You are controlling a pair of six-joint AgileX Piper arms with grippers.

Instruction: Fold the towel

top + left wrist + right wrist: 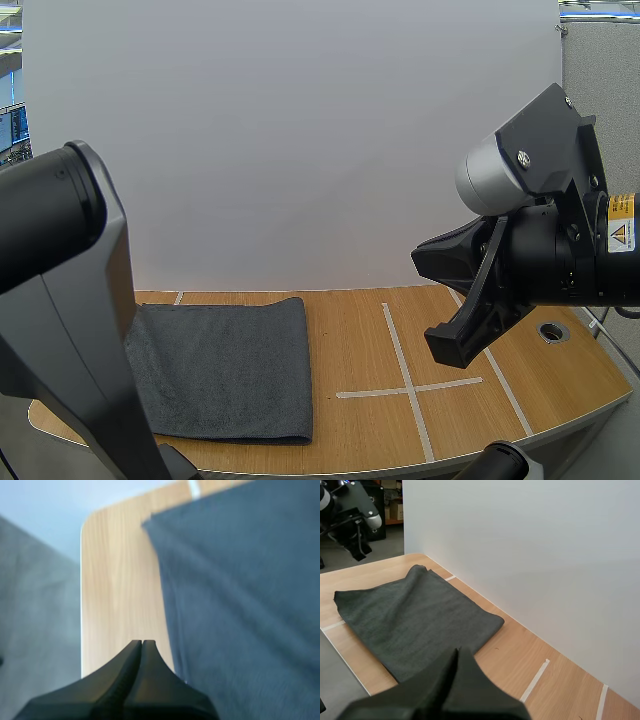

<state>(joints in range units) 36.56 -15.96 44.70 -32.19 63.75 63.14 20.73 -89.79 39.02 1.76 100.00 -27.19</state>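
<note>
The grey towel [235, 365] lies flat on the left side of the worktop [360, 345]; the left hand [142, 643] is closed tight on nothing, just beside the towel's edge, maybe ready to grab it; the right hand [457, 652] is closed and empty too, up high, out of the way.

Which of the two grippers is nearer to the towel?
The left gripper: its shut fingers hang just beside the edge of the towel, while the right gripper is raised farther off.
</note>
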